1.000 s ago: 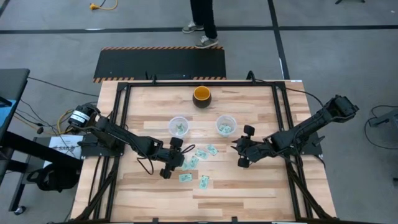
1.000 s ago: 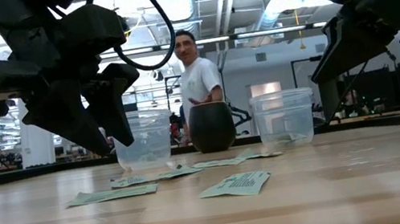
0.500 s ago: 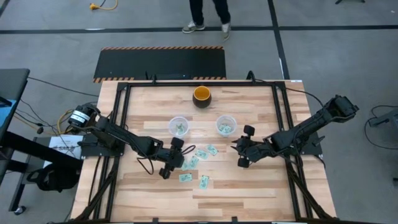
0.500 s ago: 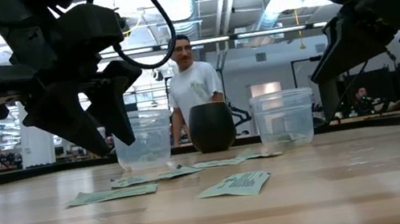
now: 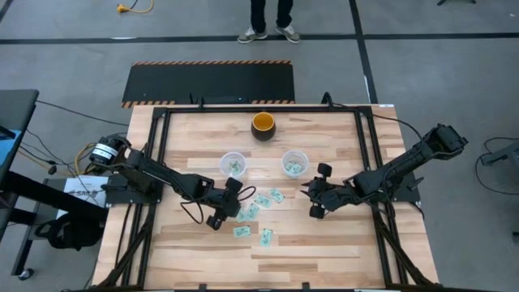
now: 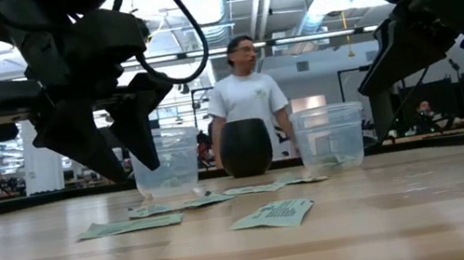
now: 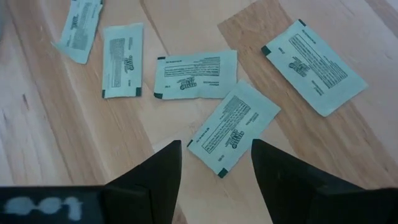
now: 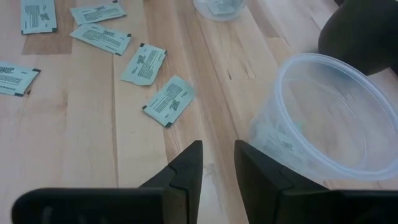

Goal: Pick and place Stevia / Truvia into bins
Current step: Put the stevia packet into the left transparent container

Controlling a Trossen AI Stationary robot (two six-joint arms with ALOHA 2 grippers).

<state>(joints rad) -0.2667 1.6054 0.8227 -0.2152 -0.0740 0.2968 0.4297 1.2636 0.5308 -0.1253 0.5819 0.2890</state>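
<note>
Left gripper [image 7: 214,163] hovers over the loose sachets [image 5: 258,212], which lie flat on the table [image 5: 324,251] just in front of the two clear cups [image 5: 233,165]; fingers open, empty. Right gripper [image 8: 217,165] waits beside the right-hand cup [image 8: 326,118], fingers narrowly apart, empty. Risks, as I judge them: the thin sachet under the left gripper [image 7: 233,126] slides away from closing fingers; neighbouring packets get dragged; the right gripper nudges its cup.

Even, bright overhead light fills the high view, and the table [image 5: 324,243] shows only soft, short shadows under the arms. In the low view, ceiling lamps and pale ducts glare along the upper frame, leaving both arms as dark silhouettes. The near tabletop at the bottom is blurred, and the person [image 6: 249,89] at centre is slightly soft.
</note>
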